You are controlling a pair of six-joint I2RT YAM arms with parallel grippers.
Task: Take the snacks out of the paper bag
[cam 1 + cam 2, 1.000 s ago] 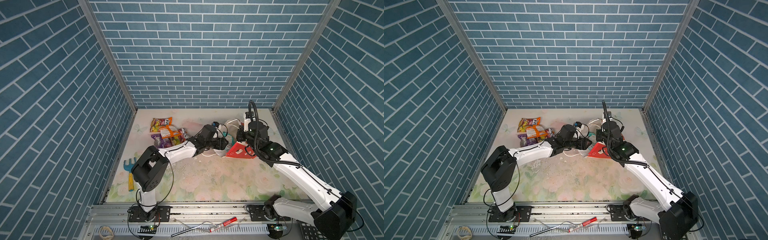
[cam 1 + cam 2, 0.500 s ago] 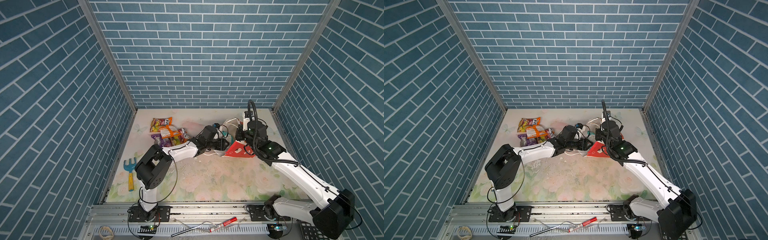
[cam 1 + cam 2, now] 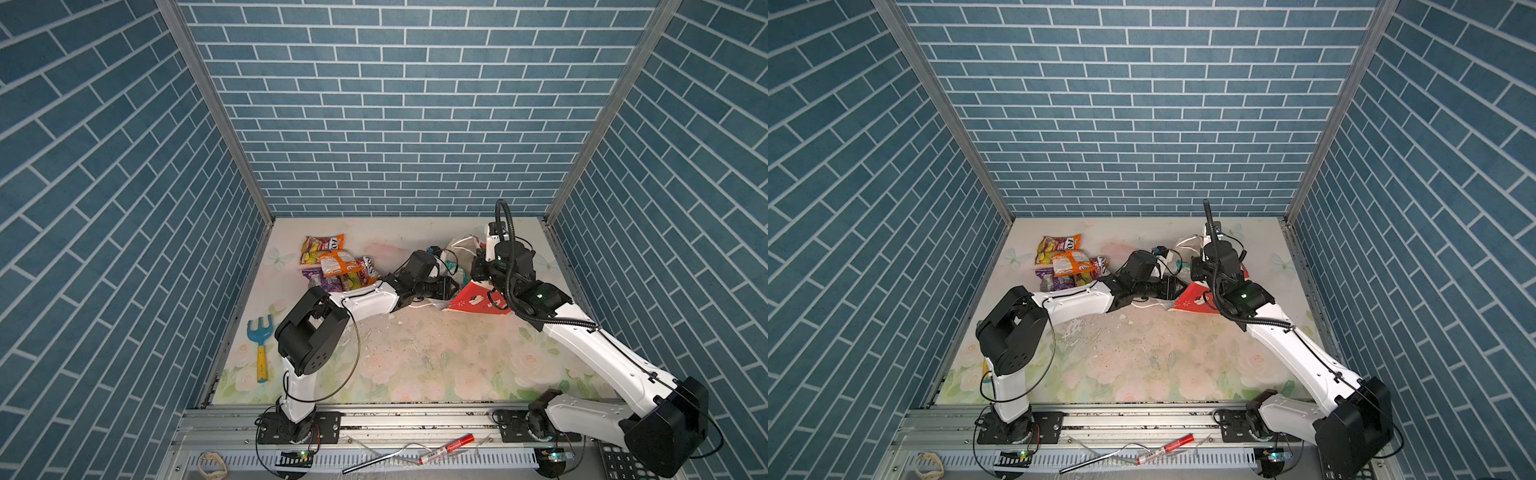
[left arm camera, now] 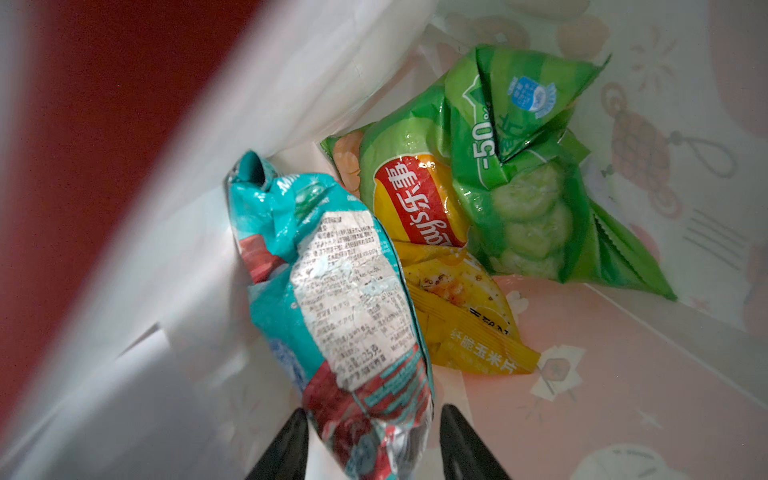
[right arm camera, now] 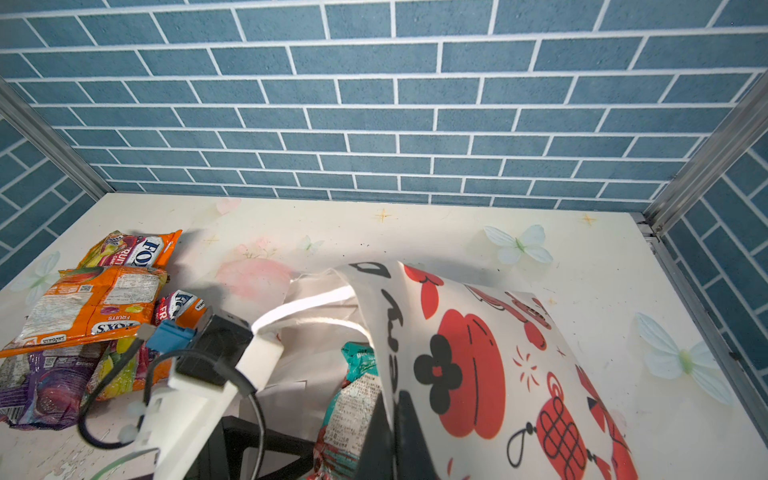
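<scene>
Toy rake [image 3: 260,347] near left table [image 3: 415,365] edge; red marker [image 3: 446,449] on front frame [image 3: 415,420].

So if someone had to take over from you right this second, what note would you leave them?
Left fingers: open, inside the bag, one on either side of the teal packet; no firm grip visible.
Right fingers: shut on the bag's wall, holding it lifted.
Done: orange Fox's bags and a purple packet lie piled outside the bag.
Left: teal packet, green Lay's bag and yellow bag are inside.
</scene>
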